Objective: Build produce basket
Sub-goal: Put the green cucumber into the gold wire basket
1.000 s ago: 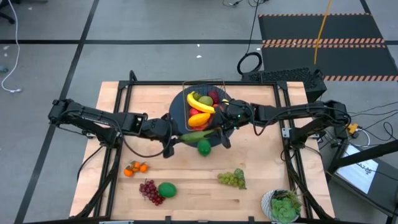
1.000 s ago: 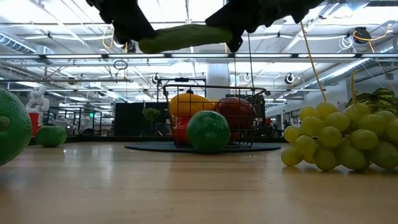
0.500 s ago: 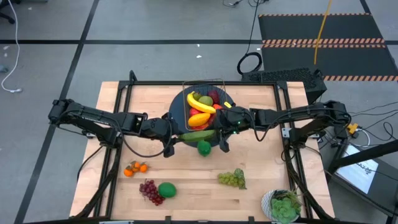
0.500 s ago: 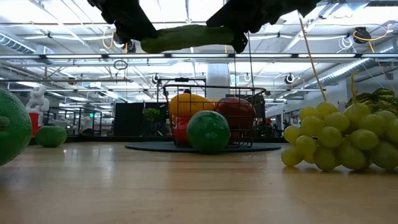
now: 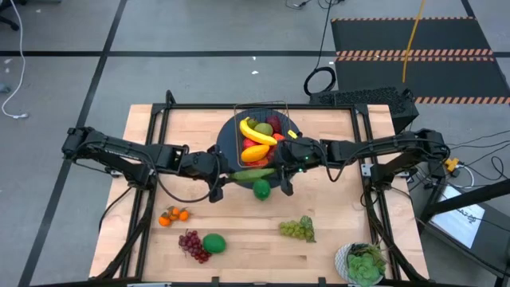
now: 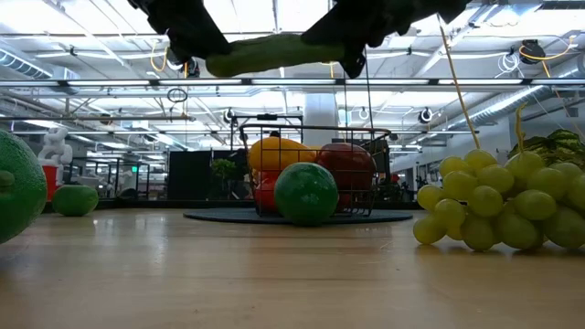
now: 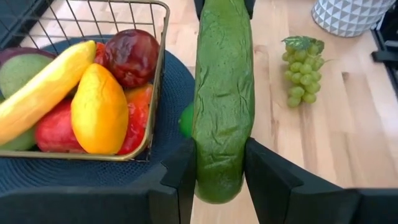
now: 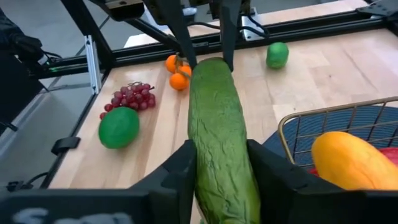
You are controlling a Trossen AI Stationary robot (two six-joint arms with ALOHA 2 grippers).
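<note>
A bunch of pale green toy grapes point(image 6: 498, 206) lies nearest on the light wooden table point(image 5: 335, 207), with a round green toy lime point(image 6: 306, 193) farther back. Above the lime, the left gripper point(image 7: 217, 171) and right gripper point(image 8: 221, 165) each clamp one end of the long green toy cucumber point(image 5: 255, 173), held level in the air. Just beyond stands the small dark wire basket point(image 5: 280, 106) of fruit on its round dark-blue mat point(image 5: 228, 139).
</note>
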